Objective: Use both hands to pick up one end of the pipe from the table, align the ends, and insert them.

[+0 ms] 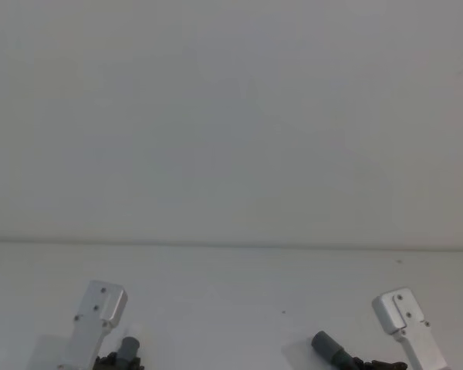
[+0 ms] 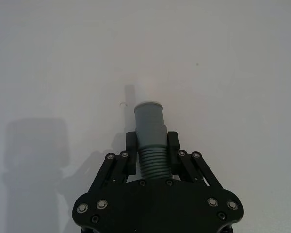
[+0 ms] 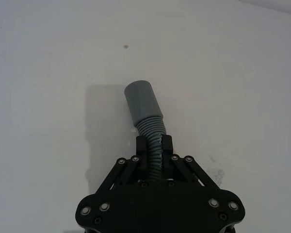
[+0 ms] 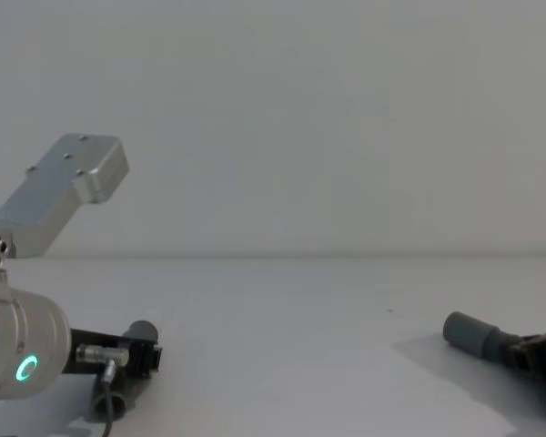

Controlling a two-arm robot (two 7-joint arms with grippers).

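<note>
Your left claw: clamped on the tipped pipe piece, grey tip ahead of it. Your right claw: clamped on the socket pipe piece, sleeve ahead. Both close to the bench.

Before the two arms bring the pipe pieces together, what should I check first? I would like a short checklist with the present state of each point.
1. Left gripper shut on the ribs of the tipped piece: ok.
2. Right gripper shut on the ribs of the socket piece: ok.
3. Grey tip free ahead of the left gripper: ok.
4. Socket sleeve free ahead of the right gripper: ok.
5. The two ends facing each other on one line: not ok; the head view shows them wide apart and not in line.
6. Both pieces lifted off the table: cannot tell.
</note>
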